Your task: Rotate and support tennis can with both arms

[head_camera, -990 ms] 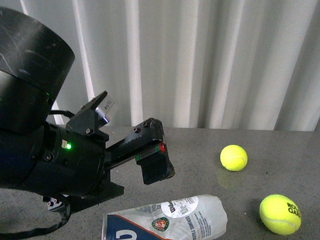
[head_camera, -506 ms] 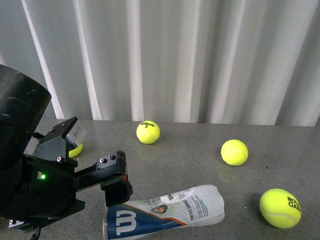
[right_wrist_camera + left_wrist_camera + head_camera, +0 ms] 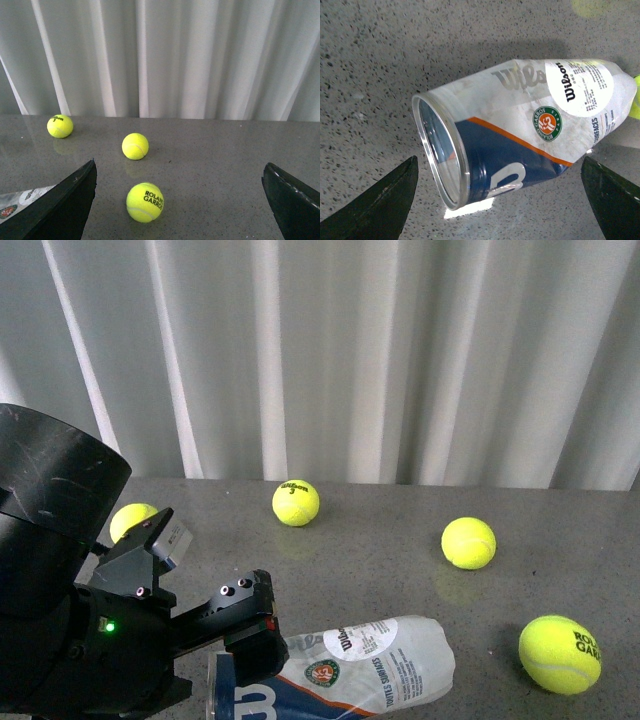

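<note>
**A:** Left gripper (image 3: 499, 165) is wide open, dark fingers splayed and holding nothing. It's hanging right over the clear plastic tennis can (image 3: 372, 660) with the white, navy and orange Wilson label. The can's lying on its side close to the front edge of the grey speckled desk (image 3: 380, 570), silver rim end under the gripper, closed end pointing right. Right gripper (image 3: 179, 165) is open and empty too, well apart from the can, looking out over the yellow-green tennis balls (image 3: 469, 543).

**B:** So the grab isn't done yet. I'd guess the trick is the angle. In the left wrist view the fingers look set more along the tube than across it, so I'd twist the wrist until they straddle its width. Pinch near the metal rim, since that thin plastic probably dents mid-body. It's round too, so it may roll if one finger lands first.

**A:** Agreed. And I'd bring the right one to the closed end before tipping it up, otherwise it'll likely swing.
</note>
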Robot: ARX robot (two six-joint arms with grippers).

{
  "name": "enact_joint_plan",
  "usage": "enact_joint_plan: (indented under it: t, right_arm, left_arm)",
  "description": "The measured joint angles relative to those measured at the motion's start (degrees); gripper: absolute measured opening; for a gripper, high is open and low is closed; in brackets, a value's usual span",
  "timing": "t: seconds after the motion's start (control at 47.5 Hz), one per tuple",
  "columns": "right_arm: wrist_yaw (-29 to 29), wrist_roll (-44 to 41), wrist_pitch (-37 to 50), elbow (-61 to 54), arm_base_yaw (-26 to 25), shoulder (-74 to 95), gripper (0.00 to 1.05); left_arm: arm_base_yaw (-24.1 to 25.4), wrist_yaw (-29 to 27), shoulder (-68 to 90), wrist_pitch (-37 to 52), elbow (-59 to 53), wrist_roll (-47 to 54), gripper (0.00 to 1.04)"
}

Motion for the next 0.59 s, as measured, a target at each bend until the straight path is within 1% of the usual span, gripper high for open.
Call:
enact_joint_plan:
  t: [0.169, 0.253, 0.506, 0.548, 0.569, 0.59]
  right_arm:
    - [0.0, 0.0, 0.0, 0.0, 0.0, 0.0, 0.98]
    - [0.0, 0.0, 0.0, 0.0, 0.0, 0.0, 0.98]
    - [0.0, 0.0, 0.0, 0.0, 0.0, 0.0, 0.98]
    - [0.0, 0.0, 0.0, 0.0, 0.0, 0.0, 0.98]
    - [0.0, 0.0, 0.0, 0.0, 0.0, 0.0, 0.98]
    - [0.0, 0.0, 0.0, 0.0, 0.0, 0.0, 0.98]
  left_arm:
    - [-1.7, 0.4, 1.5, 0.1, -0.1, -5.4, 0.98]
    - [-3.3, 0.0, 2.9, 1.7, -0.5, -8.5, 0.98]
    - [-4.7, -2.7, 5.6, 5.8, -0.5, -11.4, 0.98]
    - [-4.7, -3.5, 5.8, 6.1, -0.5, -11.5, 0.92]
    - [-4.7, -3.6, 5.9, 6.3, -0.5, -11.5, 0.87]
    - [-4.7, -3.6, 5.9, 6.4, -0.5, -11.5, 0.85]
